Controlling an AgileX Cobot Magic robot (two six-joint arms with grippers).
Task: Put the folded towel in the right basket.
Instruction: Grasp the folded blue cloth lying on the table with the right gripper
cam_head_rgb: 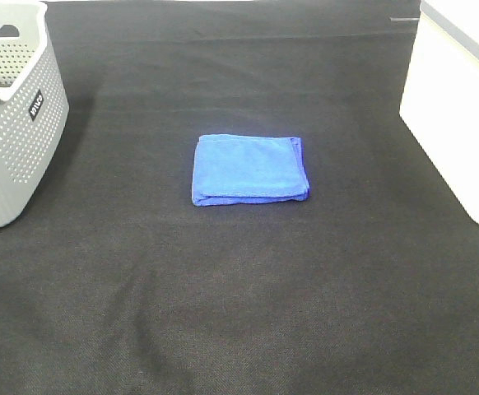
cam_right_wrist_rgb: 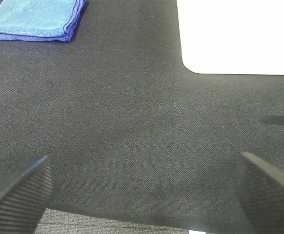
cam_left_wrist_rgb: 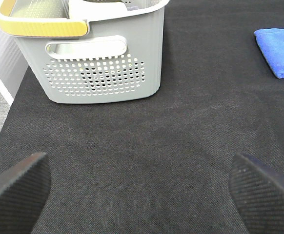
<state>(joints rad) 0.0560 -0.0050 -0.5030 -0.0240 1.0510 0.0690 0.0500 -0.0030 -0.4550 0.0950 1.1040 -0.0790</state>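
Note:
A folded blue towel (cam_head_rgb: 250,169) lies flat in the middle of the black table. It also shows in the left wrist view (cam_left_wrist_rgb: 280,50) and in the right wrist view (cam_right_wrist_rgb: 37,19). The right basket (cam_head_rgb: 462,99) is white and stands at the right edge; the right wrist view shows its wall (cam_right_wrist_rgb: 237,36). Neither arm shows in the exterior view. My left gripper (cam_left_wrist_rgb: 139,187) is open and empty above bare cloth, well short of the towel. My right gripper (cam_right_wrist_rgb: 142,192) is open and empty near the table's front edge.
A grey perforated basket (cam_head_rgb: 13,123) with a yellow handle (cam_left_wrist_rgb: 39,27) stands at the left edge. The black cloth (cam_head_rgb: 239,313) covers the table. The table's front edge (cam_right_wrist_rgb: 108,222) lies just under my right gripper.

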